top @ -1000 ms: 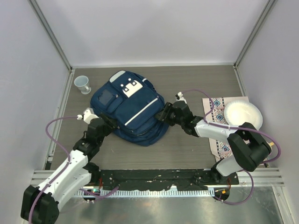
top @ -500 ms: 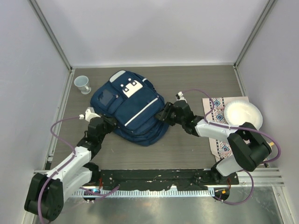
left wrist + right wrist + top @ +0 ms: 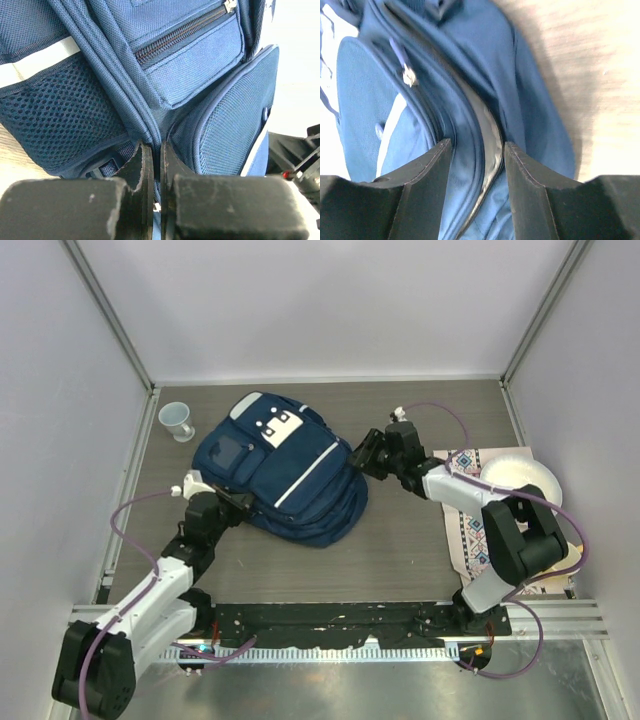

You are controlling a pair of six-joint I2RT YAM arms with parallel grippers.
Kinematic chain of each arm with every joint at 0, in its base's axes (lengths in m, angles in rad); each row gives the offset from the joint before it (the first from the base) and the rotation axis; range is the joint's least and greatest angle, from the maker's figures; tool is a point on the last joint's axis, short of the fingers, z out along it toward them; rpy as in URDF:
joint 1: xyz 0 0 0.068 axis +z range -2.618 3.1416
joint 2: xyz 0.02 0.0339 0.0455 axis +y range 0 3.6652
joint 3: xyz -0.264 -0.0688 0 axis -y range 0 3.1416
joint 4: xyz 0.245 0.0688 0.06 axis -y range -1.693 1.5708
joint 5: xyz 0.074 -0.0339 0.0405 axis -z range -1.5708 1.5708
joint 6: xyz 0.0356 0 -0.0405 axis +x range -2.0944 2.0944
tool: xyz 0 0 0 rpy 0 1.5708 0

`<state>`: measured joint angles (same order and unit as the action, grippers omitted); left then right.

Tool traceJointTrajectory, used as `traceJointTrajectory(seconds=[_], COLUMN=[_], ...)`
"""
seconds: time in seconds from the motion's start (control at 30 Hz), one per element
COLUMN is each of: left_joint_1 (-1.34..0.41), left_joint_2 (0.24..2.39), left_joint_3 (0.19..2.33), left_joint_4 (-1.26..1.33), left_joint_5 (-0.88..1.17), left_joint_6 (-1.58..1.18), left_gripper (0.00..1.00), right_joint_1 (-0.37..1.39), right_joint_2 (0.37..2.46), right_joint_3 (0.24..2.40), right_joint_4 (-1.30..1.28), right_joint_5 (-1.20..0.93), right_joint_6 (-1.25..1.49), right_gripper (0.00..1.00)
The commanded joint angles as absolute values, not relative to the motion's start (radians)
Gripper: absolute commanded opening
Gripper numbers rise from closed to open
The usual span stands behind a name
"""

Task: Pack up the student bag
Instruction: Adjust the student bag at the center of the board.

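The student bag (image 3: 290,475), navy with a white stripe and a dotted white patch, lies flat mid-table. My left gripper (image 3: 240,503) sits at its near-left edge. In the left wrist view the fingers (image 3: 155,150) are shut on a thin fold of bag (image 3: 200,75) fabric below the mesh side pocket. My right gripper (image 3: 360,455) is at the bag's right edge. In the right wrist view its jaws (image 3: 477,150) are half open about a thick fold of the bag (image 3: 470,75) with a dark piped seam, the fabric filling the gap.
A pale cup (image 3: 178,421) stands at the back left. A white paper plate (image 3: 518,485) rests on a patterned cloth (image 3: 465,530) at the right. Enclosure walls close in on three sides.
My left gripper has closed on the bag's near-left edge. The right arm swung toward the back right, and the bag's right side shifted right with it.
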<state>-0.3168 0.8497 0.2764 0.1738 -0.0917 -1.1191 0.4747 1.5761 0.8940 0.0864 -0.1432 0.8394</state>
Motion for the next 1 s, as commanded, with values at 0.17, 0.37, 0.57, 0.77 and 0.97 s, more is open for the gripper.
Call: traceJointTrajectory(seconds=[0.17, 0.37, 0.57, 0.77, 0.97], left_joint_1=[-0.411, -0.489, -0.511, -0.528, -0.537], left_joint_2=[0.886, 0.971, 1.04, 1.103, 1.105], left_joint_3=[0.399, 0.459, 0.527, 0.575, 0.581], left_joint_4=[0.152, 0.167, 0.179, 0.192, 0.196], left_joint_5=[0.026, 0.014, 0.031, 0.041, 0.043], left_joint_6=[-1.206, -1.226, -1.221, -1.213, -1.212], left_gripper=[0.0, 0.0, 0.0, 0.0, 0.0], right_joint_1=[0.416, 0.417, 0.526, 0.767, 0.804], right_joint_2=[1.588, 1.378, 1.172, 1.094, 1.164], right_joint_3=[1.092, 0.978, 0.827, 0.724, 0.7], right_joint_4=[0.012, -0.044, -0.051, -0.052, -0.031], right_joint_5=[-0.178, -0.178, -0.304, -0.284, -0.209], right_joint_6=[0.677, 0.649, 0.718, 0.788, 0.847], right_gripper=[0.56, 0.61, 0.61, 0.59, 0.52])
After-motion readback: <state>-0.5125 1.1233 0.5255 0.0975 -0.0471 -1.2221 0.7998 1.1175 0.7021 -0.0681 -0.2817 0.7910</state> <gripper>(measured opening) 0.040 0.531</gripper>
